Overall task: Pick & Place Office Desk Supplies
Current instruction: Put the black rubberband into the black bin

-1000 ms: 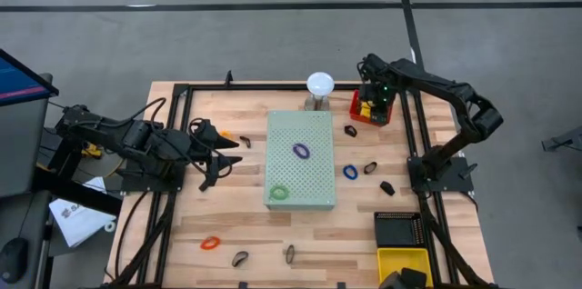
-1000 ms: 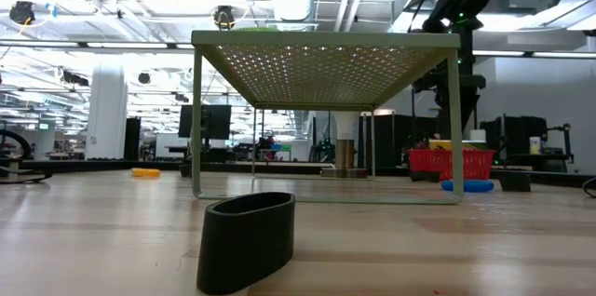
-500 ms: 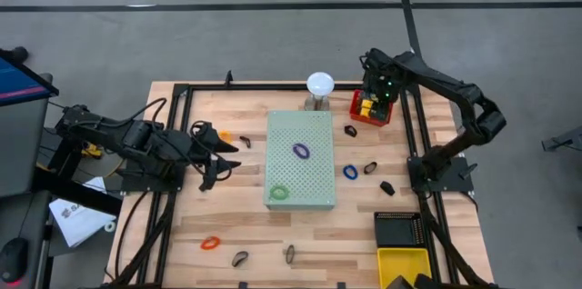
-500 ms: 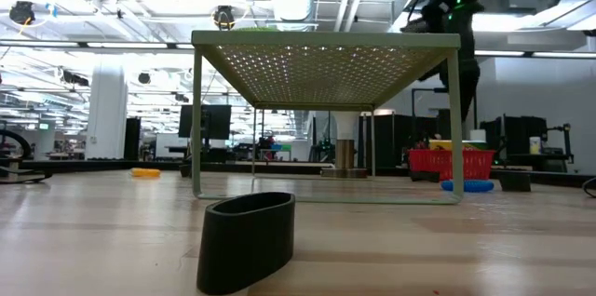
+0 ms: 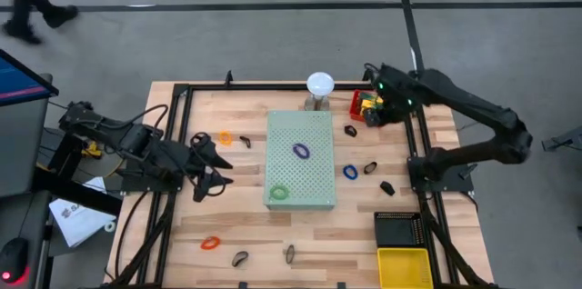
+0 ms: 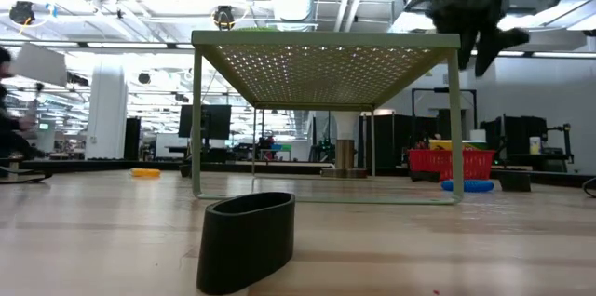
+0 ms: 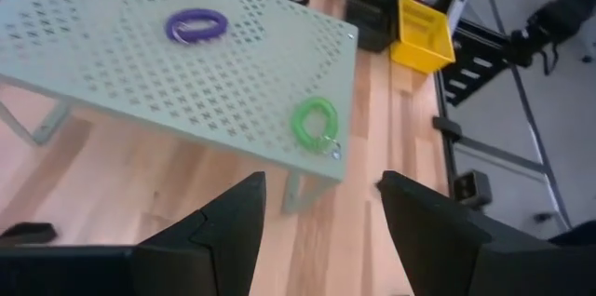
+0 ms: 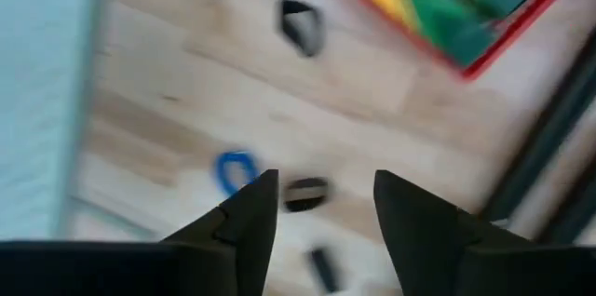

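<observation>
Right end effector empty, fingers apart, has swung off red basket twd desk's near side; left end effector parted, shifted slightly.

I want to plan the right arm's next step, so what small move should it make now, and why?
Probably lower the right gripper toward the black clip beside the blue band loop on the wooden table. Its jaws stand apart with nothing between them, and that clip sits straight ahead of them in the right wrist view, while the red basket lies off to one side.
</observation>
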